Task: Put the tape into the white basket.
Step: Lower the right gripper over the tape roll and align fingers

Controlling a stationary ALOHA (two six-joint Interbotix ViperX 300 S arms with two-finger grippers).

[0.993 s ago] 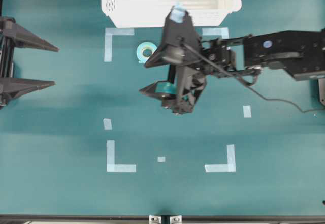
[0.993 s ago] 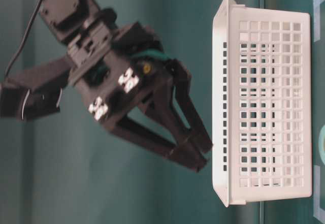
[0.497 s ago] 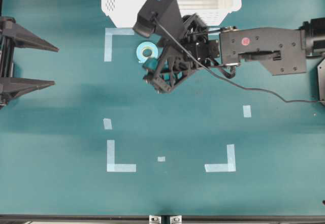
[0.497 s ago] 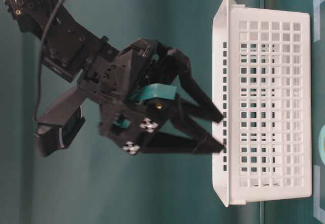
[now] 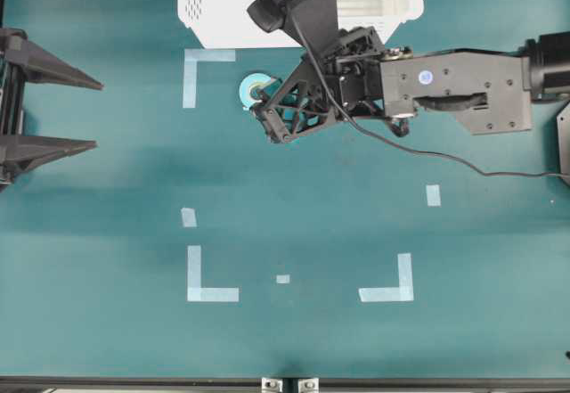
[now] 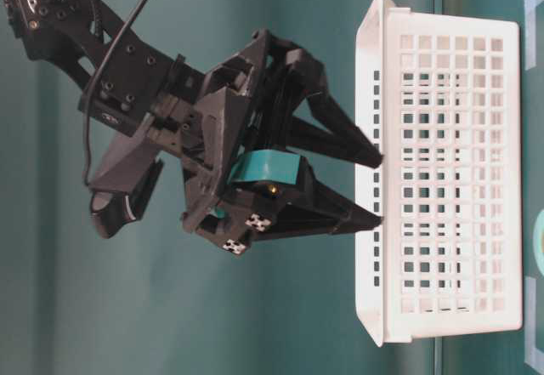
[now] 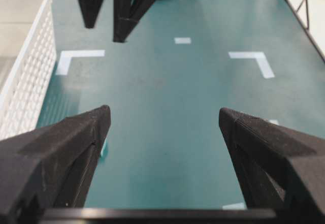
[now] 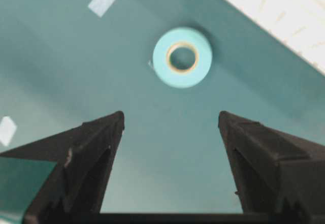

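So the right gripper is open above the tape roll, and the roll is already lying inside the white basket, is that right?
Not quite. The right gripper is open above the tape, but the roll lies flat on the green surface beside the white basket, not inside it. The right wrist view shows it on the mat ahead of the open jaws, and the overhead view shows it just outside the basket's wall.

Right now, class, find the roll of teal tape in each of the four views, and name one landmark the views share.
Overhead exterior: the tape lies flat on the green surface, upper middle, just below the white basket, partly hidden by the right pincer.
Table-level exterior: only a sliver shows at the right edge.
Left wrist: a small sliver shows at the left, just past the left finger's edge.
Right wrist: upper middle, ahead of the open jaws.
Shared landmark: the white basket.
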